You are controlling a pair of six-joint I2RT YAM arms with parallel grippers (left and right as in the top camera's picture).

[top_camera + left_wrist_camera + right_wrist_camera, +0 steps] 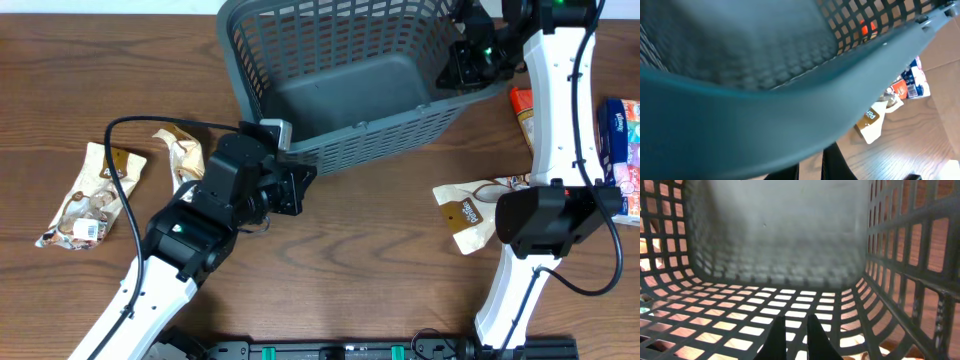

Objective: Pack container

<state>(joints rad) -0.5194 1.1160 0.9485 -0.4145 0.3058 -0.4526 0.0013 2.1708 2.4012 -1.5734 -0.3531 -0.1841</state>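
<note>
The container (350, 95), a large dark grey-blue lattice basket, stands tilted at the top middle of the table, its opening turned toward the overhead camera. My left gripper (300, 165) is at its near left rim. In the left wrist view the thick rim (765, 115) fills the frame and covers the tips of my left gripper (812, 160), which is shut just outside that rim. My right gripper (462, 62) reaches in at the basket's far right side. In the right wrist view it (796, 320) is shut just above the lattice wall (740, 330), with nothing seen between its fingers.
Snack packets lie on the wooden table: two at the left (90, 195) (180, 155), a white and brown one (470, 205) by the right arm's base, a red one (522, 105) and a blue and pink pack (622, 140) at the right edge.
</note>
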